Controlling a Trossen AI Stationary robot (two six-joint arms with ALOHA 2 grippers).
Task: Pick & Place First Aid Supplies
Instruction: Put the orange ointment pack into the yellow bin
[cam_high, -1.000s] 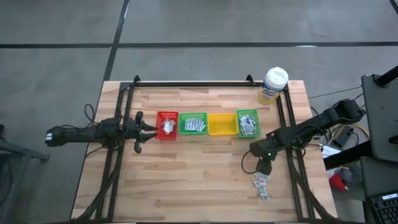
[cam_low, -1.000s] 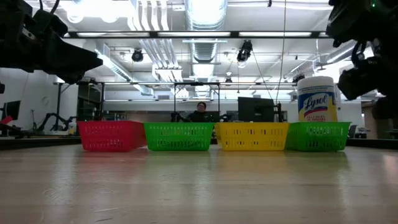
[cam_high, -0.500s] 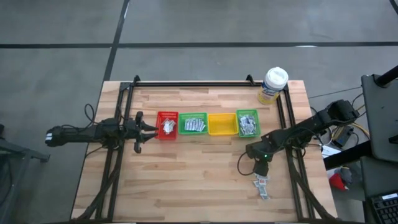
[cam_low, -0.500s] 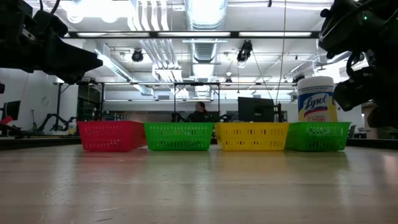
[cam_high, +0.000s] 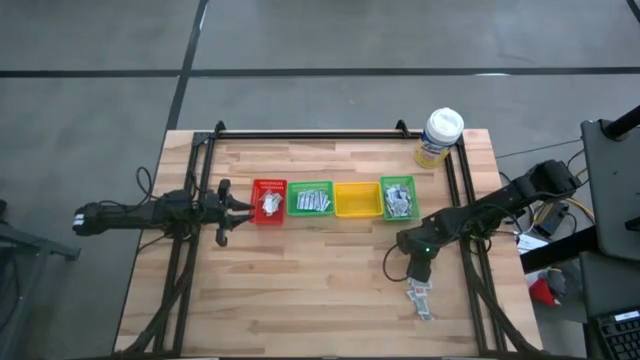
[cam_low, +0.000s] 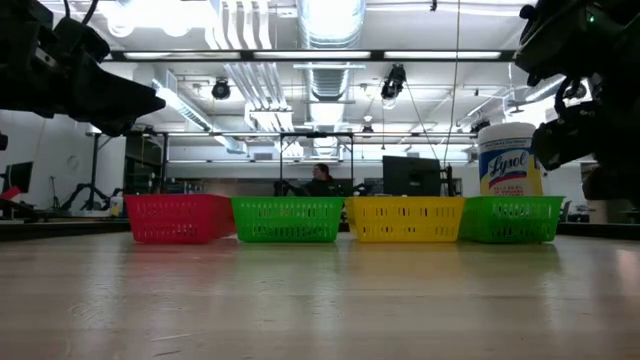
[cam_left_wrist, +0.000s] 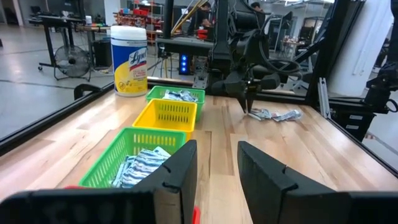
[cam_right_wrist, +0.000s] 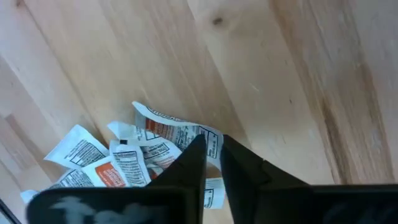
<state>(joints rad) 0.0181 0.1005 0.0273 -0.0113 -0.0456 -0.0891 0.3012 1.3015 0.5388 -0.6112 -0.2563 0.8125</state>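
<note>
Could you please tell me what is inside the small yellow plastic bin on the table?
The small yellow plastic bin looks empty from above; only its bare yellow floor shows. Its neighbours, the green bins, hold sachets.

Pale wooden plank table top (cam_high: 320, 290), edged by a black metal frame (cam_high: 310, 134) along the far side and both flanks. Four small slotted plastic bins in a row across the middle: red bin (cam_high: 269, 201), green bin (cam_high: 311, 199), yellow bin (cam_high: 357, 200), second green bin (cam_high: 399, 198), each just beside the next. White-lidded yellow wipes tub (cam_high: 439, 137) upright at the far right corner, behind the row. Grey concrete floor (cam_high: 320, 60) beyond, crossed by dark lines. From table height: same row of bins, industrial ceiling with ducts and strip lights (cam_low: 330, 40), dark monitor (cam_low: 411, 176), seated person (cam_low: 321, 181) far behind the green bin.
</note>
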